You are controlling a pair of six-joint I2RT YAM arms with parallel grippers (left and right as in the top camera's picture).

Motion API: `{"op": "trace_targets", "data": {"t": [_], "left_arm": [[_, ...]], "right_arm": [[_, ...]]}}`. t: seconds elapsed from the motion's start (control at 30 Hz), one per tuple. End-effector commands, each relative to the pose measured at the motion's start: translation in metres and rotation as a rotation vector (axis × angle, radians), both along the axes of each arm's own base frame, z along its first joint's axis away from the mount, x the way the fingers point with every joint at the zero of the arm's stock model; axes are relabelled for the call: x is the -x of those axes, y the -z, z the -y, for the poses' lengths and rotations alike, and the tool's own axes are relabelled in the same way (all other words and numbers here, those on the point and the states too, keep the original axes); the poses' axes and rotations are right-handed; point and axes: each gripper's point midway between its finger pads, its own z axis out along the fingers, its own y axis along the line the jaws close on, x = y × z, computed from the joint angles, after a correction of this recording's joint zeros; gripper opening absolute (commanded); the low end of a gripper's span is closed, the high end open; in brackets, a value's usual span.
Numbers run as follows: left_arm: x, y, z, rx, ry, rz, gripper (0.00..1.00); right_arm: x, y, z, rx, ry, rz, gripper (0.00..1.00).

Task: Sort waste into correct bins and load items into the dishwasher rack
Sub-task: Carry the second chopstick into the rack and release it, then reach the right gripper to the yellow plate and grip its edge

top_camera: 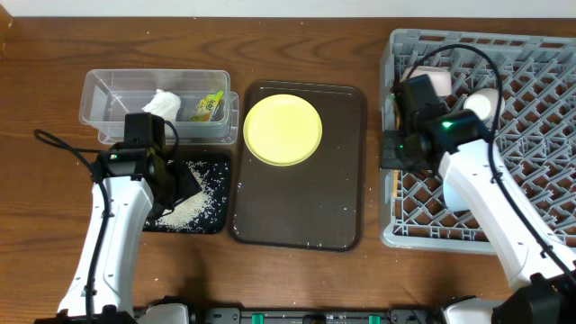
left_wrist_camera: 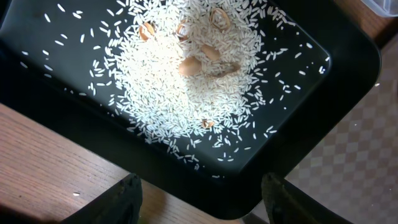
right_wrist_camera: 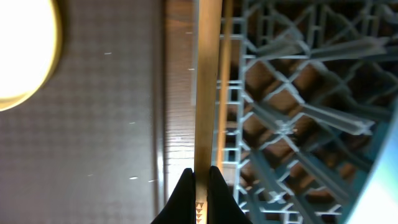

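My right gripper (right_wrist_camera: pixel 201 178) is shut on a wooden chopstick (right_wrist_camera: pixel 207 81), held lengthwise along the left rim of the light-grey dishwasher rack (top_camera: pixel 540 54). A second chopstick (right_wrist_camera: pixel 225 74) lies just beside it, against the rack wall. In the overhead view this gripper (top_camera: pixel 397 155) is at the rack's left edge. My left gripper (left_wrist_camera: pixel 202 202) is open and empty above the near corner of the black tray (left_wrist_camera: pixel 348 68), which holds white rice (left_wrist_camera: pixel 186 74) and a few shell bits. The clear tub (top_camera: pixel 108 94) holds the white tissue (top_camera: pixel 164 103) and the green-and-yellow wrapper (top_camera: pixel 207 107). The yellow plate (top_camera: pixel 283 130) sits on the brown serving tray.
The dark brown serving tray (top_camera: pixel 297 207) lies between the black tray (top_camera: pixel 211 211) and the rack. A white bowl (top_camera: pixel 483 103) and a pale cup-like item (top_camera: pixel 438 81) stand in the rack's far part. A light blue rim (right_wrist_camera: pixel 380 186) shows at the right wrist view's corner.
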Motion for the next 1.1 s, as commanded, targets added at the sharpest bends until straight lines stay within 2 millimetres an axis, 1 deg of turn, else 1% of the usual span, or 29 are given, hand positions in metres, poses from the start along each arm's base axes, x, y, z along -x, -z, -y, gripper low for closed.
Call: {"op": "trace_targets", "data": {"t": [0.0,0.1,0.13,0.17,0.2,0.23,0.4,0.53,0.7,0.8,0.87,0.93,1.03,1.07], "left_arm": [[0.000,-0.003,-0.003,-0.014,0.003,0.006,0.65],[0.000,-0.003,-0.003,-0.014,0.003,0.006,0.65],[0.000,-0.003,-0.003,-0.014,0.003,0.006,0.65],[0.000,-0.003,-0.003,-0.014,0.003,0.006,0.65],[0.000,-0.003,-0.003,-0.014,0.003,0.006,0.65],[0.000,-0.003,-0.003,-0.014,0.003,0.006,0.65],[0.000,-0.003,-0.003,-0.014,0.003,0.006,0.65],[0.000,-0.003,-0.003,-0.014,0.003,0.006,0.65],[0.000,-0.003,-0.003,-0.014,0.003,0.006,0.65],[0.000,-0.003,-0.003,-0.014,0.003,0.006,0.65],[0.000,-0.003,-0.003,-0.014,0.003,0.006,0.65],[0.000,-0.003,-0.003,-0.014,0.003,0.006,0.65],[0.000,-0.002,-0.003,-0.014,0.003,0.005,0.65],[0.000,-0.003,-0.003,-0.014,0.003,0.006,0.65]], "right_arm": [[0.005,0.016,0.014,0.036,-0.007,-0.049,0.01],[0.008,0.024,0.019,0.042,0.004,-0.074,0.02],[0.008,0.025,0.019,0.043,0.004,-0.079,0.07],[0.007,0.026,0.019,0.043,0.004,-0.081,0.19],[0.007,0.026,0.018,0.043,0.004,-0.079,0.27],[0.005,0.026,0.018,0.041,0.004,-0.073,0.30],[-0.006,0.023,0.011,0.014,-0.002,-0.026,0.33],[-0.022,0.016,-0.013,-0.111,-0.036,0.040,0.41],[-0.047,-0.010,-0.068,-0.350,-0.155,0.168,0.43],[-0.058,-0.021,-0.088,-0.367,-0.205,0.249,0.45],[-0.063,-0.020,-0.095,-0.327,-0.215,0.284,0.46],[-0.067,-0.014,-0.102,-0.277,-0.223,0.305,0.47],[-0.069,0.006,-0.114,-0.220,-0.201,0.296,0.49],[-0.069,0.017,-0.117,-0.200,-0.172,0.282,0.49]]}}
